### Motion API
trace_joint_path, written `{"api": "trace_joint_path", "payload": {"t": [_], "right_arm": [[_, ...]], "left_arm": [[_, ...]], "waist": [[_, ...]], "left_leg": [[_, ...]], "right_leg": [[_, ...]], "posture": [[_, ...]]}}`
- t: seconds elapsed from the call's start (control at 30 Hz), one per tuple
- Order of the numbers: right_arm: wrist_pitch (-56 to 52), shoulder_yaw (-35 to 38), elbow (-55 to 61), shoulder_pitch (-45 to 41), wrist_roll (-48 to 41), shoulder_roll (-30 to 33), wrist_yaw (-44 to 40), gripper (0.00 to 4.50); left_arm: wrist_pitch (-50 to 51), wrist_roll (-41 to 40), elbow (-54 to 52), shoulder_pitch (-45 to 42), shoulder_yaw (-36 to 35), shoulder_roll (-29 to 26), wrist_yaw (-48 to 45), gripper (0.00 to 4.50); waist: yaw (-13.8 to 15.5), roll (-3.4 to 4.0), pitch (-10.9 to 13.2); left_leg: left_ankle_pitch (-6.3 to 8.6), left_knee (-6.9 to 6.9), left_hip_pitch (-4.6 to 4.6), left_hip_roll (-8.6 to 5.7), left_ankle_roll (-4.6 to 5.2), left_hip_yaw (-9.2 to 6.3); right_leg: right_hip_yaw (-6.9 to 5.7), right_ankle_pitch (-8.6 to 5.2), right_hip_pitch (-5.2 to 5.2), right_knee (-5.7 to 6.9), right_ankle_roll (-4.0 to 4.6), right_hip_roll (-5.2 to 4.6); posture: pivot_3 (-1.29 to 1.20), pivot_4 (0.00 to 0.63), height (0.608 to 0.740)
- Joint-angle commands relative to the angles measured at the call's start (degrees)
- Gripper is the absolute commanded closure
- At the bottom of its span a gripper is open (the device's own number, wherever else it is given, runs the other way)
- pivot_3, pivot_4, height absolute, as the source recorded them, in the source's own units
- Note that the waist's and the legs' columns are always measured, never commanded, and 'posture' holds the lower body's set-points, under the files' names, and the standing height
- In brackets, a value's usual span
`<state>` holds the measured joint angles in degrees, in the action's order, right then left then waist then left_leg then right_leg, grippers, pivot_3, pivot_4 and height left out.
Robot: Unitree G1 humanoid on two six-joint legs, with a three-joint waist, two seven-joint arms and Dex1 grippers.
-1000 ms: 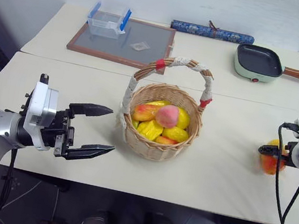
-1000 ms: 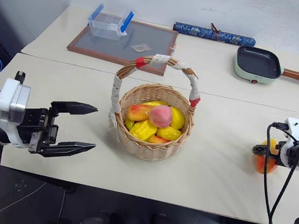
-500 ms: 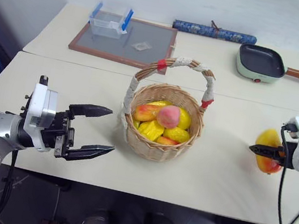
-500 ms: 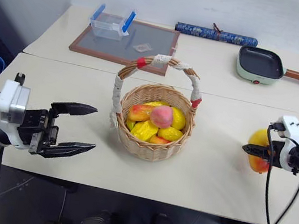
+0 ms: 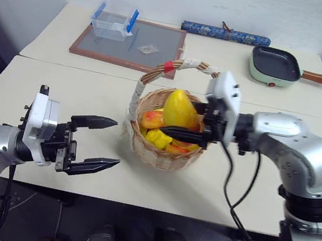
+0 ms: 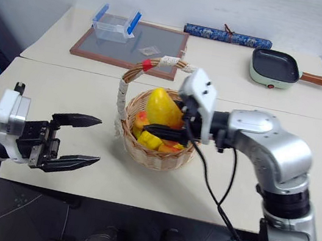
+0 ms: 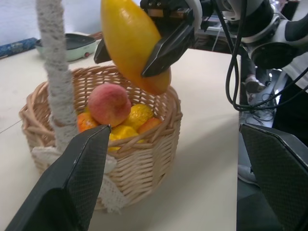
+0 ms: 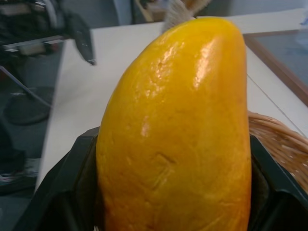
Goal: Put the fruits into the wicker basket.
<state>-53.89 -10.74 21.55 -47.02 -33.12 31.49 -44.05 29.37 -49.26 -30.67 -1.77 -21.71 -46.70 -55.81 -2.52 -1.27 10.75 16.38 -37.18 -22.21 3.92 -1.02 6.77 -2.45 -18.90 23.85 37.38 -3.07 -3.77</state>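
Observation:
The oval orange-yellow mango [image 5: 178, 108] hangs upright just above the wicker basket [image 5: 156, 154], with my right gripper [image 5: 179, 122] shut on it. One black finger runs under the mango and the other lies behind it. In the left wrist view the pink-red peach [image 7: 109, 103] lies inside the basket on smaller yellow fruits [image 7: 137, 115], below the mango [image 7: 132, 41]. The basket's cloth-wrapped handle [image 5: 185, 66] arches over the fruit. My left gripper [image 5: 117, 143] is open and empty, level with the table and a short way left of the basket, pointing at it.
On the far table lie a wood-framed grey board [image 5: 131, 41] with a clear blue-edged box [image 5: 113, 20], a blue patterned roll [image 5: 225, 32] and a green skillet [image 5: 275, 64]. A seam runs between the two tables. My right arm's cable [image 5: 229, 194] hangs over the front edge.
My right gripper closed on the mango at the table's far right, then carried it left to above the basket. The left gripper stayed open in place.

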Motion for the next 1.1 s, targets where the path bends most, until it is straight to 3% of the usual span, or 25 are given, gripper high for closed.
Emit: {"api": "trace_joint_path", "payload": {"t": [0.03,0.17,0.37,0.47,0.57,0.63,0.67,0.73,0.93,1.1], "right_arm": [[3.5,-3.1,-0.2,-0.7,5.1,-0.3,1.8,1.17],[5.9,-3.8,0.2,0.6,6.7,1.6,-0.5,0.06],[13.9,4.7,0.6,5.5,1.9,4.1,-8.6,0.06],[18.2,14.5,1.0,11.4,-7.5,3.2,-15.0,0.06],[19.0,22.0,1.9,19.4,-12.5,7.2,-20.7,0.06],[16.7,25.6,1.5,22.7,-15.5,9.3,-20.2,0.06],[15.5,27.1,0.8,24.7,-16.1,11.0,-20.3,0.06],[23.2,28.4,-5.4,28.8,-10.1,13.6,-25.2,0.06],[47.3,23.5,-30.2,16.6,2.9,8.8,-29.1,0.06],[57.4,17.5,-49.3,4.1,8.6,4.7,-36.7,0.06]], "left_arm": [[-0.2,-1.0,-1.8,0.6,-1.9,-0.5,0.4,0.0],[-0.1,-1.2,-1.8,0.7,-2.4,-0.6,0.6,0.0],[-0.3,-1.0,-1.4,0.7,-2.5,-0.7,0.2,0.0],[-0.6,-0.7,-0.8,0.6,-2.3,-0.6,-0.2,0.0],[-0.9,-0.4,0.0,0.7,-2.5,-0.8,-0.9,0.0],[-1.0,-0.3,0.3,0.9,-2.8,-0.8,-1.2,0.0],[-1.0,-0.2,0.4,1.2,-3.0,-0.9,-1.5,0.0],[-0.6,-0.4,1.2,0.8,-3.4,-1.3,-1.8,0.0],[2.1,-3.3,1.6,-0.8,-3.2,-1.6,-0.9,0.0],[2.1,-3.6,0.7,-1.0,-3.7,-1.0,0.1,0.0]], "waist": [[0.1,0.0,0.0],[0.3,0.0,0.0],[0.7,0.0,0.0],[0.8,-0.02,0.0],[1.0,-0.02,0.0],[1.0,-0.02,0.0],[1.0,-0.02,0.0],[0.8,-0.03,0.0],[-0.4,-0.01,0.0],[-0.7,-0.01,0.0]], "left_leg": [[0.01,-0.01,-0.01,-0.01,0.03,0.0],[0.05,0.01,-0.02,-0.05,0.08,0.01],[0.12,0.03,0.01,-0.04,0.28,-0.01],[0.12,0.05,0.02,-0.04,0.34,-0.04],[0.12,0.02,0.08,-0.04,0.36,-0.08],[0.13,0.05,0.1,-0.06,0.38,-0.14],[0.13,0.04,0.09,-0.06,0.39,-0.14],[0.09,0.05,0.14,-0.09,0.45,-0.08],[0.04,0.06,0.48,-0.1,0.44,0.19],[-0.1,0.18,0.65,0.05,0.19,0.29]], "right_leg": [[-0.01,0.0,0.0,0.0,0.0,-0.01],[-0.06,0.0,0.0,-0.03,-0.02,-0.06],[-0.12,0.0,-0.03,-0.03,-0.01,-0.04],[-0.14,0.0,-0.09,-0.06,-0.01,-0.03],[-0.16,0.0,-0.18,-0.06,-0.01,-0.03],[-0.19,0.0,-0.25,-0.14,-0.01,-0.05],[-0.19,0.0,-0.26,-0.17,-0.01,-0.05],[-0.14,0.0,-0.27,-0.14,-0.01,-0.09],[0.13,0.02,-0.4,-0.03,0.0,0.04],[0.32,-0.01,-0.38,0.07,0.03,0.27]], "posture": [[0.0,0.15,0.74],[0.0,0.15,0.74],[0.0,0.15,0.74],[0.0,0.15,0.74],[0.0,0.15,0.74],[0.0,0.15,0.74],[0.0,0.15,0.74],[0.0,0.15,0.74],[0.0,0.15,0.74],[0.0,0.15,0.74]]}}
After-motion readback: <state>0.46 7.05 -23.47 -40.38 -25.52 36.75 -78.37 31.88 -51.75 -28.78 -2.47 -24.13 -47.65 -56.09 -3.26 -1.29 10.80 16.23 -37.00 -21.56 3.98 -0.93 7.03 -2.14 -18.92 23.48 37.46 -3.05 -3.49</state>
